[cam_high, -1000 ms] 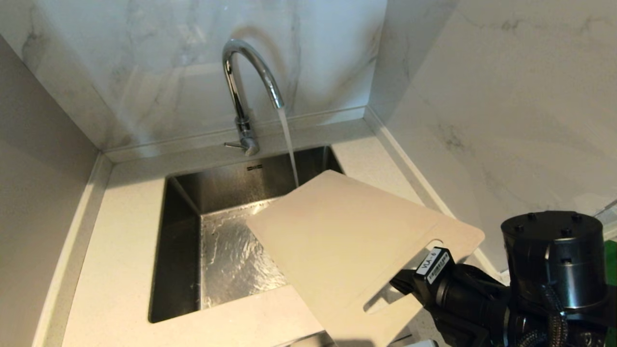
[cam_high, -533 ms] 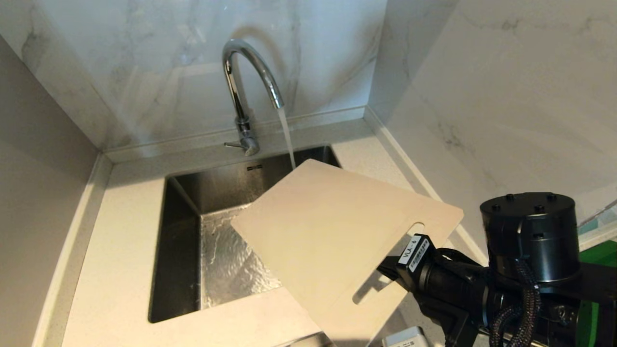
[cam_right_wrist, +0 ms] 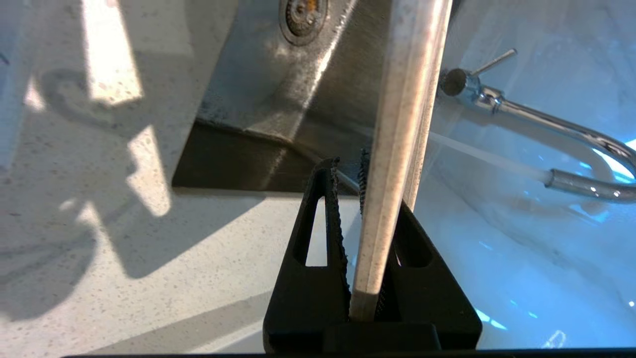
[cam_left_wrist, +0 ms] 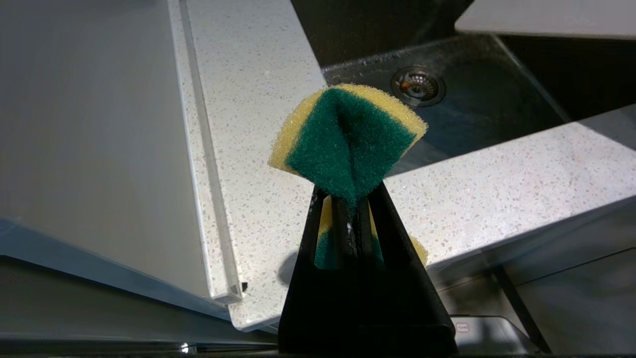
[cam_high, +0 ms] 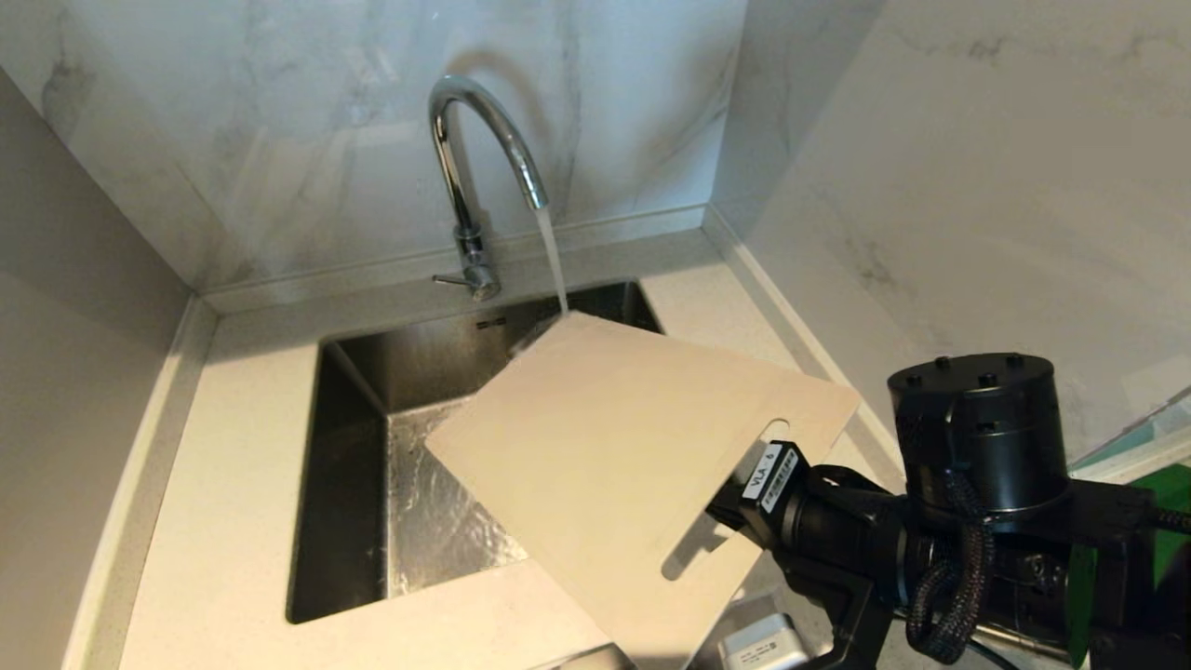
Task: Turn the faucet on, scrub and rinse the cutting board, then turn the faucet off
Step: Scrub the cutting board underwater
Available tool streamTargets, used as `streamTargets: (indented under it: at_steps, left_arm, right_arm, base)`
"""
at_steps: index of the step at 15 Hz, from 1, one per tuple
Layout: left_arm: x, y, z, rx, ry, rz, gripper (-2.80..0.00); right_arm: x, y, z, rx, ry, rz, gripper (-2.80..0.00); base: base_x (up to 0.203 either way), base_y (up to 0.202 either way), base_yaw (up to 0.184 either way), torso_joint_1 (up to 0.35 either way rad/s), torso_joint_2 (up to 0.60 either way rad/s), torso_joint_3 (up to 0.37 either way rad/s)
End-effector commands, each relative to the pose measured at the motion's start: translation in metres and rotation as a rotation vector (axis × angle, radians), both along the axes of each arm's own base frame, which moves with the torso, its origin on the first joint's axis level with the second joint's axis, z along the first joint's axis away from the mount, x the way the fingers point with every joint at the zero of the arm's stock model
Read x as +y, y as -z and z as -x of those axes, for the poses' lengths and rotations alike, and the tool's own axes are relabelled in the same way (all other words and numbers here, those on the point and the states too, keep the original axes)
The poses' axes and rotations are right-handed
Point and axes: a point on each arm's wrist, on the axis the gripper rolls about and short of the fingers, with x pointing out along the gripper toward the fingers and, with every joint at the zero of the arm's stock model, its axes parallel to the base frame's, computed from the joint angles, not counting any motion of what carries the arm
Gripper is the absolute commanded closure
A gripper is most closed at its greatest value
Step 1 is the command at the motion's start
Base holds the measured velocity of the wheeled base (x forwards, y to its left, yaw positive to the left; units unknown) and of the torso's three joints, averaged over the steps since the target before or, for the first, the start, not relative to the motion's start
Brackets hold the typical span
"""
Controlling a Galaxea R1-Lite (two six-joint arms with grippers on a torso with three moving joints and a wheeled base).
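A: Bright overhead light here; the faucet throws a soft shadow on the marble wall.

B: Hard sunlit patches and shadows cross the counter; blue cast beside.

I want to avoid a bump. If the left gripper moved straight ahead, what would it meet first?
Probably the speckled counter beside the sink; the held sponge would touch first. Depth is unclear.

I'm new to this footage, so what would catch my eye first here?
The running faucet at the back of the sink, its stream landing on the far edge of the cutting board. The right gripper holds that board tilted over the sink by its handle end. The left gripper pinches a sponge near the counter.
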Motion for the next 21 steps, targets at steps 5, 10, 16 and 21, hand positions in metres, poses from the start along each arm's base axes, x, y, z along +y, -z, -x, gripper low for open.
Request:
streamTargets:
  at_steps: [5,10,16,21]
  left_arm:
    - [0.0,0.0,0.0,0.001,0.0,0.0,0.0]
    - [0.0,0.0,0.0,0.001,0.0,0.0,0.0]
    - [0.0,0.0,0.0,0.001,0.0,0.0,0.0]
    - [0.0,0.0,0.0,0.001,0.0,0.0,0.0]
  right_arm:
    - [0.002,0.006,-0.01,0.01,-0.009,0.021,0.0]
    - [-0.005,0.003,-0.022,-0.009,0.028,0.03,0.0]
    - [-0.004,0.006,-0.039,0.001,0.055,0.035,0.0]
    - [-0.001,0.007,-0.055,0.0,0.069,0.042,0.0]
  base:
    - [0.0,0.0,0.0,0.0,0.0,0.0]
    - [0.0,0.0,0.0,0.0,0.0,0.0]
    - [0.0,0.0,0.0,0.0,0.0,0.0]
    - [0.0,0.0,0.0,0.0,0.0,0.0]
